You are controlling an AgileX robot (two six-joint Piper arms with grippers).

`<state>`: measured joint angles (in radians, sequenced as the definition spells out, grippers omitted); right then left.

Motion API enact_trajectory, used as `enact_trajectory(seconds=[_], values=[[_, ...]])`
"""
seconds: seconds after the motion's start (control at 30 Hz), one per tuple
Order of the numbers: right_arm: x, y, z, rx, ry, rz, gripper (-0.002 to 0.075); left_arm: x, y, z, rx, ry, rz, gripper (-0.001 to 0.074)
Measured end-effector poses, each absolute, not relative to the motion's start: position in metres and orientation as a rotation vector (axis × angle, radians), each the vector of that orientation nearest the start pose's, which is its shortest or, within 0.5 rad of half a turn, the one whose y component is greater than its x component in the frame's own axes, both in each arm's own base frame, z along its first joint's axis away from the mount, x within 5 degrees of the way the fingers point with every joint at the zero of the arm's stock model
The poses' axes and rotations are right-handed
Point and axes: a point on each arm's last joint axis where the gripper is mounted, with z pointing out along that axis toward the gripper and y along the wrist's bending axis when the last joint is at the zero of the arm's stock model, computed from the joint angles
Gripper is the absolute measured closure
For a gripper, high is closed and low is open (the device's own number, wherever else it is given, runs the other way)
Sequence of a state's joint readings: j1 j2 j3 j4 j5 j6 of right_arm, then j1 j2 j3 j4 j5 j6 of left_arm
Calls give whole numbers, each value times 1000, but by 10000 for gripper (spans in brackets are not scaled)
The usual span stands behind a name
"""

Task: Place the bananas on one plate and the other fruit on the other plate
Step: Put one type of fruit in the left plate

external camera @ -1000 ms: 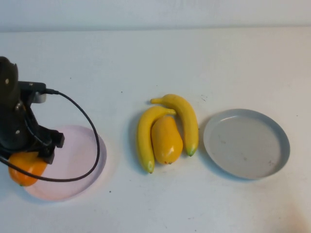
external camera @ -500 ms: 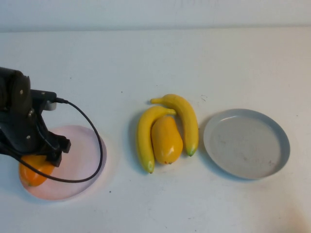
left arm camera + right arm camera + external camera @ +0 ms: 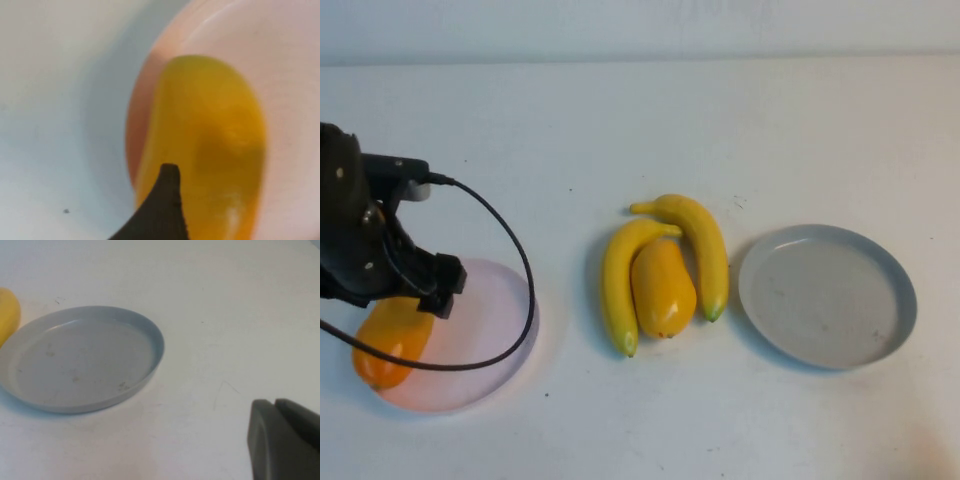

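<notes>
A: Where is the left gripper (image 3: 395, 305)?
B: Over the pink plate (image 3: 485, 330), just above the orange fruit (image 3: 388, 340). It is open.
A: And the right gripper (image 3: 285, 440)?
B: Beside the grey plate (image 3: 827, 296), looks closed.
A: What changed?
B: The arm shifted slightly. The bananas (image 3: 705, 245) and yellow fruit (image 3: 663, 287) lie lengthwise, well right of it.

Left arm (image 3: 360, 240): matte black, blocky housing, black cable (image 3: 510, 290) looping from wrist. Left claw (image 3: 160, 210): dark pointed fingertip. Right claw (image 3: 285, 440): dark grey rounded finger.
</notes>
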<state>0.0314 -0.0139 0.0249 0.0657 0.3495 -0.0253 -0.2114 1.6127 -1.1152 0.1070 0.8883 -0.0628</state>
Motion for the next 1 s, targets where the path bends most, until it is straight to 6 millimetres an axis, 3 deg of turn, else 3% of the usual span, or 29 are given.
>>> enact_trajectory(seconds=[0.13,0.37,0.53,0.7,1.0], values=[[53,4,174,-11,1844,68,743,302,-90,248,309,2788,-8,66],[53,4,174,-11,1844,68,743,309,-192,281,462,2627,-228,66],[53,4,174,-11,1844,68,743,317,-251,278,581,2610,-308,66],[53,4,174,-11,1844,68,743,330,-273,258,600,2674,-294,66],[53,4,174,-11,1844,68,743,345,-282,228,586,2779,-203,66]])
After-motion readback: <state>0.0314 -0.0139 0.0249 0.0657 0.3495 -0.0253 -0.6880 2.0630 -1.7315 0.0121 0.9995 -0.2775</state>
